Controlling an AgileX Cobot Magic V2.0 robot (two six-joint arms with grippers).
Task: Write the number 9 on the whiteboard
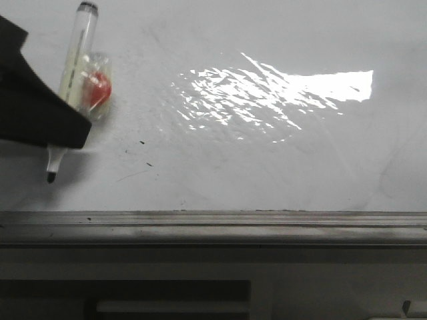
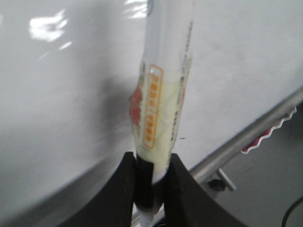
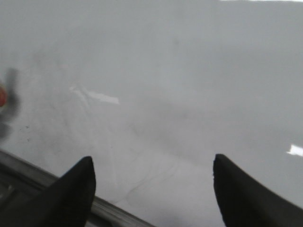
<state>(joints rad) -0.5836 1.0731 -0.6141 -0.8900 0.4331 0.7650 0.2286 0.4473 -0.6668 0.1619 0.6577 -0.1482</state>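
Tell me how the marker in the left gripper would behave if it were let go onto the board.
The marker has a round, smooth plastic barrel, but the red lump wrapped onto it would likely keep it from rolling freely on the glossy whiteboard. It looks slim and probably light and stiff. The left gripper pinches it near one end only, so it may pivot if pressed hard.

Glossy whiteboard (image 1: 267,153) w/ glare, specks
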